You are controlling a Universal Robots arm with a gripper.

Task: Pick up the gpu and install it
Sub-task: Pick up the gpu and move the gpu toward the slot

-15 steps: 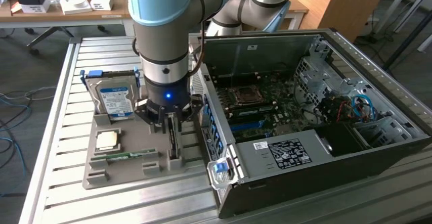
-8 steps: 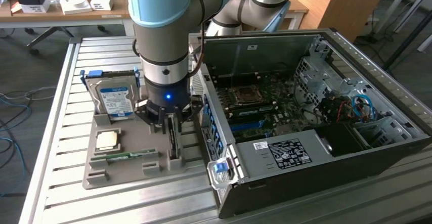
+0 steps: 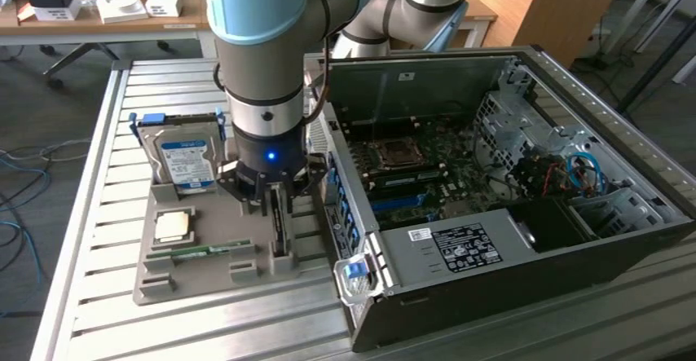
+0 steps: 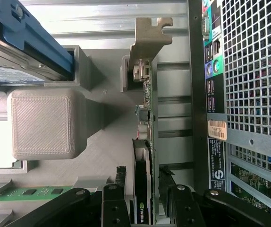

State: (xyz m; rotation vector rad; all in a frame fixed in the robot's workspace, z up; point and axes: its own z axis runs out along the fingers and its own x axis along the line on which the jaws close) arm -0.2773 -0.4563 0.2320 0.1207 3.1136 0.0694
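The gpu (image 3: 279, 232) stands on its long edge in a slot of the grey tray (image 3: 152, 283), just beside the open computer case (image 3: 490, 173). My gripper (image 3: 272, 202) is lowered straight over it. In the wrist view the gpu (image 4: 145, 142) runs edge-on, its metal bracket at the far end, and my gripper (image 4: 144, 191) is open with one black finger (image 4: 120, 187) on each side of the card. A narrow gap shows on both sides. Inside the case the motherboard (image 3: 419, 173) lies exposed.
On the tray also sit a silver hard drive (image 3: 185, 161) in a blue bracket, a square processor (image 3: 174, 226) and a green memory stick (image 3: 201, 251). The case's rear panel (image 4: 249, 71) stands close beside the card. A cluttered desk (image 3: 98, 6) is behind the slatted table.
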